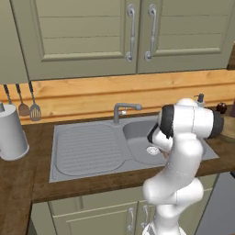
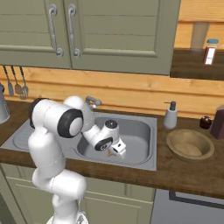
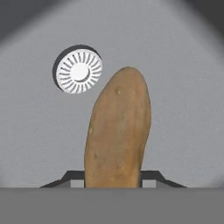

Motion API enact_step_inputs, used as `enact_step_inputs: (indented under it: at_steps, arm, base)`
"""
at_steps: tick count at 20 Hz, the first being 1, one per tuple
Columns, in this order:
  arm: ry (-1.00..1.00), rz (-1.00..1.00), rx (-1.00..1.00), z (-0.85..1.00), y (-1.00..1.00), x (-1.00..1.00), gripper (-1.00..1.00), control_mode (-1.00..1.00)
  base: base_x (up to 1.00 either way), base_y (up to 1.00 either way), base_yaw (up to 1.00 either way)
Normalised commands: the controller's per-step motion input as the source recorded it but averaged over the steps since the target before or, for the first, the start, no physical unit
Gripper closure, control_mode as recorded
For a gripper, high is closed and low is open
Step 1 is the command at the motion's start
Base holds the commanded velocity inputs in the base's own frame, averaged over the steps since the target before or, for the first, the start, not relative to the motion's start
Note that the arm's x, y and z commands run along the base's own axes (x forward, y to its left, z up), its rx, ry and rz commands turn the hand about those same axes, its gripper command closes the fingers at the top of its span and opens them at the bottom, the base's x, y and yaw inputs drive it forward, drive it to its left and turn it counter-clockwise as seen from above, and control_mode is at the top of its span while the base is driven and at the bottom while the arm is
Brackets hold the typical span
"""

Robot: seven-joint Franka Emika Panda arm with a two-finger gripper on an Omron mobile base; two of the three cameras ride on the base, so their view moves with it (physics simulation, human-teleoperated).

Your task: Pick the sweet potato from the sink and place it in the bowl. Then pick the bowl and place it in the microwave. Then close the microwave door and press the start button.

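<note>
Reaching down into the sink [image 2: 144,127], the arm has its gripper [image 2: 117,150] low over the basin floor, clenched around the sweet potato [image 3: 118,131]. From the hand view the tuber stands up between the two dark fingertips [image 3: 151,176], its tapered end pointing toward twelve o'clock, and the white drain [image 3: 78,70] sits at about eleven o'clock from it, apart from it on the grey floor. From the right base view only a sliver of orange-brown shows under the hand. The curved faucet [image 1: 124,109] rises behind the basin at roughly twelve o'clock, with the ribbed drainboard [image 1: 87,149] off at nine. The robot's own elbow and forearm block much of the basin in the left base view. On the wooden counter at three o'clock the bowl [image 2: 190,144] sits close beside the sink, with a soap dispenser [image 2: 170,116] between the two, nearer the wall. A paper-towel roll [image 1: 10,133] stands far left, utensils [image 1: 23,101] hanging above it.
</note>
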Motion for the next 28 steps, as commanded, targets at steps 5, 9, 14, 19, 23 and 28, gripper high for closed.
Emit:
enact_step_inputs:
  at_steps: [5, 9, 14, 19, 23, 28]
  arm:
    - [-0.04, -0.14, 0.00, 1.00, -0.47, -0.65, 1.00, -1.00]
    - [-0.02, -0.14, 0.01, 1.00, -0.46, -0.53, 1.00, -1.00]
    - [0.00, -0.16, 0.05, 1.00, -0.46, -0.49, 1.00, -1.00]
    - [0.00, -0.20, 0.10, 1.00, -0.50, -0.49, 1.00, -1.00]
    - [0.00, -0.22, 0.11, 0.84, -0.62, -0.42, 1.00, -1.00]
    - [0.00, -0.16, 0.07, 0.62, -0.73, -0.22, 1.00, -1.00]
  base:
    - [0.00, 0.00, 0.00]
    - [0.00, 0.00, 0.00]
    - [0.00, 0.00, 0.00]
    - [0.00, 0.00, 0.00]
    - [0.00, 0.00, 0.00]
    - [0.00, 0.00, 0.00]
